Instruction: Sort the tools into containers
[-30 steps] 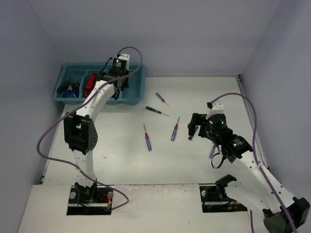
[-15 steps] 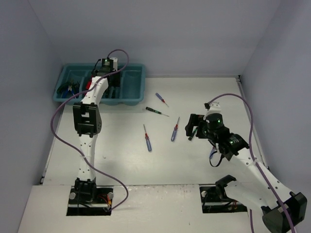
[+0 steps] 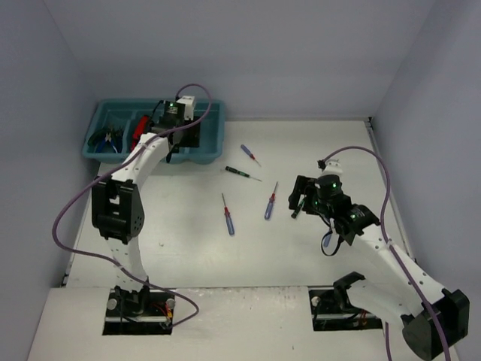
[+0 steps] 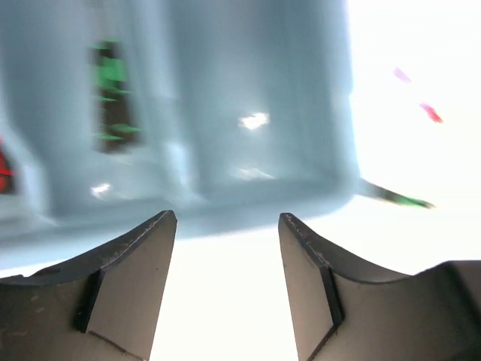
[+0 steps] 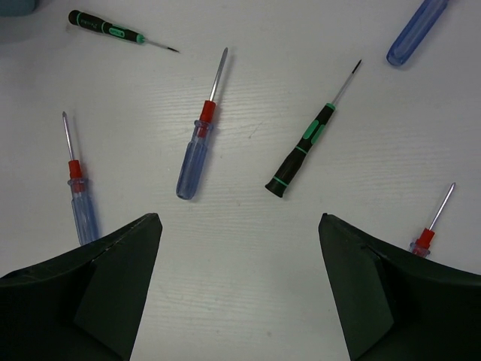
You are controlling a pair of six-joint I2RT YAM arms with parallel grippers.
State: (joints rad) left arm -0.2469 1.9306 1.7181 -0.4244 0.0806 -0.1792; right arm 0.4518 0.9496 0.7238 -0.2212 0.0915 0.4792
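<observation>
Left arm's elbow has swung down and out to its left since a moment ago, wrist sliding a bit right. Nearest me, the right gripper (image 5: pixel 237 226) hangs wide open and empty over the white table (image 3: pixel 188 248). Just ahead of it lie a clear blue-handled screwdriver with a red collar (image 5: pixel 197 147) and a thin black-and-green screwdriver (image 5: pixel 301 154). Way back, the left gripper (image 4: pixel 225 218) hovers over the near wall of the teal plastic tray (image 3: pixel 209 144), jaws parted and empty. Blue-handled pliers (image 3: pixel 105 138) sit in the tray's left compartment, red utility knives (image 3: pixel 137 131) in the next.
</observation>
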